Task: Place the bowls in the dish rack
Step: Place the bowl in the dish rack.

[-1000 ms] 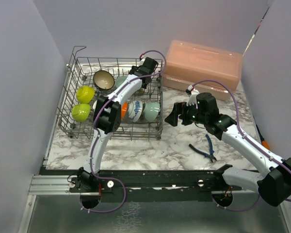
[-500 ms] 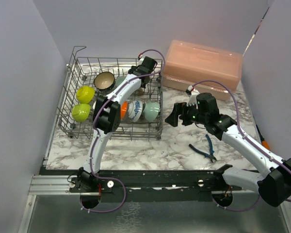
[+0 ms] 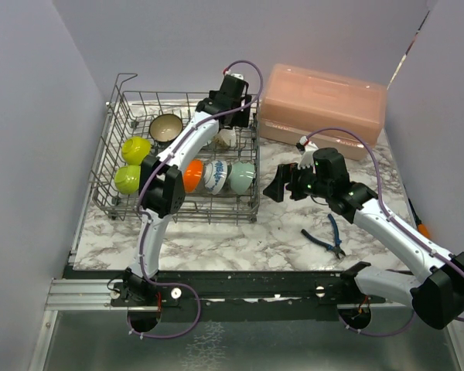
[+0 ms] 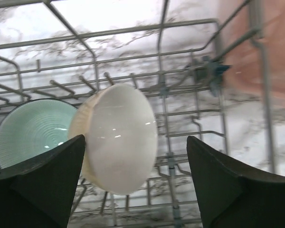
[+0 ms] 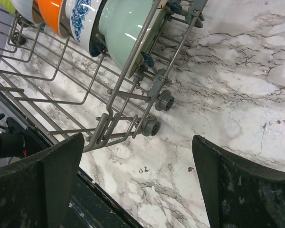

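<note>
The left gripper stands wide open, gripping nothing. Between its fingers, farther out, a glossy white round bowl stands on edge in the grey wire dish rack, with a ribbed pale teal bowl beside it toward the left finger. The right gripper gapes empty by the rack's wheeled corner.

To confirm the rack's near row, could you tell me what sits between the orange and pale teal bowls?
The blue-patterned white bowl stands between the orange bowl and the pale teal bowl; the top and right wrist views show it.
</note>
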`<action>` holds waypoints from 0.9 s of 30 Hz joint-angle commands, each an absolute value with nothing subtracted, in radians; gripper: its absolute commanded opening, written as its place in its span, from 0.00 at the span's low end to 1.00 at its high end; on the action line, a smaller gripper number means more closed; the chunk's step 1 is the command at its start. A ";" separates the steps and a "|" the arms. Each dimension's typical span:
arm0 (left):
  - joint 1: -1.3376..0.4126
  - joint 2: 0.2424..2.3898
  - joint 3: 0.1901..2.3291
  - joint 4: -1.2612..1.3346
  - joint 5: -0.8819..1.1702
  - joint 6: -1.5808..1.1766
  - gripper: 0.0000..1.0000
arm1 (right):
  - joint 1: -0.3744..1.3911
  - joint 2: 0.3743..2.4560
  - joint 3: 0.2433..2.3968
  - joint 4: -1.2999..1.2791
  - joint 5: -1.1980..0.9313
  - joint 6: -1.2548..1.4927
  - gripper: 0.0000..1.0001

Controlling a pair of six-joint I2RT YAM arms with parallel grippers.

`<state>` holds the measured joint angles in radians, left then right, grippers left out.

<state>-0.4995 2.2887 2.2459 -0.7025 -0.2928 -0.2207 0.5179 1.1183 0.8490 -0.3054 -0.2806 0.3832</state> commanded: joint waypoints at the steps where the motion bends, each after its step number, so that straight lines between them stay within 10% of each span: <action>1: -0.482 2.216 2.222 -0.626 -0.090 -0.275 0.90 | 0.518 1.108 0.867 -0.326 -0.262 0.370 1.00; 27: -0.324 2.180 1.912 -0.413 0.265 -0.455 0.82 | 0.518 1.122 0.883 -0.333 -0.260 0.360 1.00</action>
<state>-0.3191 2.1296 1.8805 -0.4679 0.1196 -0.3985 0.5179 1.1316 0.8497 -0.3088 -0.2810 0.3759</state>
